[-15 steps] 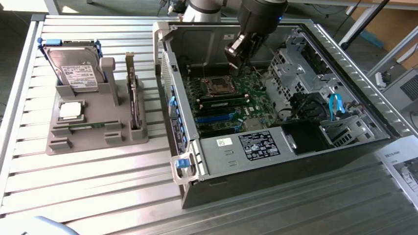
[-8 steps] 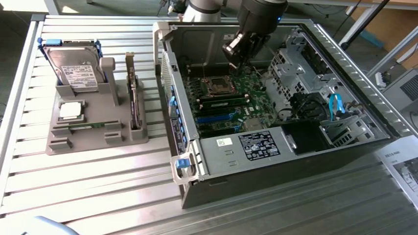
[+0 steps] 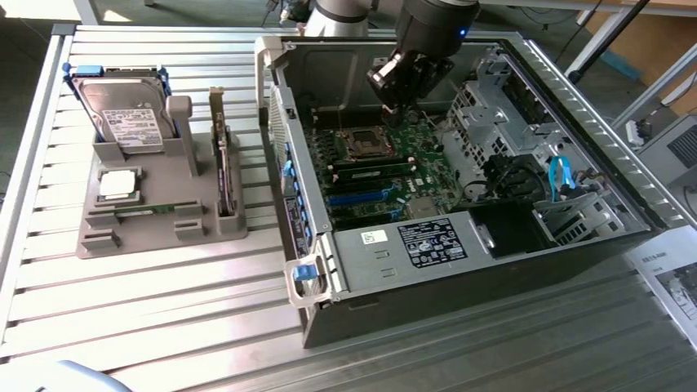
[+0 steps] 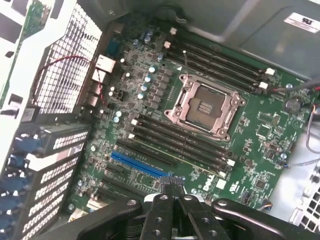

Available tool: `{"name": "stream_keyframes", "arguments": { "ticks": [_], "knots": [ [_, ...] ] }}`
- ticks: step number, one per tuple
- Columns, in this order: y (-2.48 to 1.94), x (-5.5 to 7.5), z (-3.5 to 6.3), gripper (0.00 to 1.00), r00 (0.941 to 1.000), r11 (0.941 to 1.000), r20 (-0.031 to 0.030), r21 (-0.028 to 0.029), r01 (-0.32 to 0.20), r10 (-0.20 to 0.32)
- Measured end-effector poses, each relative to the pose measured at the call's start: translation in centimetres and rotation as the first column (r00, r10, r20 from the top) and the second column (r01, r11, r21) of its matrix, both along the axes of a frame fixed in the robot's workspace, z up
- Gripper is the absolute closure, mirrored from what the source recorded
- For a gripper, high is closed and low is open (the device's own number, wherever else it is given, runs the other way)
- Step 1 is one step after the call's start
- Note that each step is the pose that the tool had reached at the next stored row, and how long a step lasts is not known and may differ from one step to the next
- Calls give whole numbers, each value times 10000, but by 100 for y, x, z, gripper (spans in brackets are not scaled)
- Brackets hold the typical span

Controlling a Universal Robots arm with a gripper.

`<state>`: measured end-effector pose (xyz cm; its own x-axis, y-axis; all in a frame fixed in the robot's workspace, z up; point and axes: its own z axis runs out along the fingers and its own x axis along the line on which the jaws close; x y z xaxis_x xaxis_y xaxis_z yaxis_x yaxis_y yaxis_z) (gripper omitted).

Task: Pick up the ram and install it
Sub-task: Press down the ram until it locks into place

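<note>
Green stick sitting edge-on in one of the black slots on the motherboard (image 4: 260, 150), in the bank between the CPU socket (image 4: 204, 107) and the blue slot (image 4: 137, 165). I'm fairly sure that's the ram (image 4: 180, 156), and it looks seated. My tool (image 4: 172, 181) is pressed together with nothing in it, hanging just over the board near that bank's end. Shut tips make sense as a blunt pusher. The case (image 3: 436, 302) lies on its side on the surface (image 3: 163, 310), so the slots face up.
</note>
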<state>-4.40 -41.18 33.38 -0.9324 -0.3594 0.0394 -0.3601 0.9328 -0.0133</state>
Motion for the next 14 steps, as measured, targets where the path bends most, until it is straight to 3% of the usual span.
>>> {"name": "stream_keyframes", "arguments": {
  "ticks": [7,14],
  "knots": [
    [0,0,-1,90,9956,9956,0,0,932,-932],
    [0,0,-2,90,9827,9827,0,0,1852,-1852]
  ]
}}
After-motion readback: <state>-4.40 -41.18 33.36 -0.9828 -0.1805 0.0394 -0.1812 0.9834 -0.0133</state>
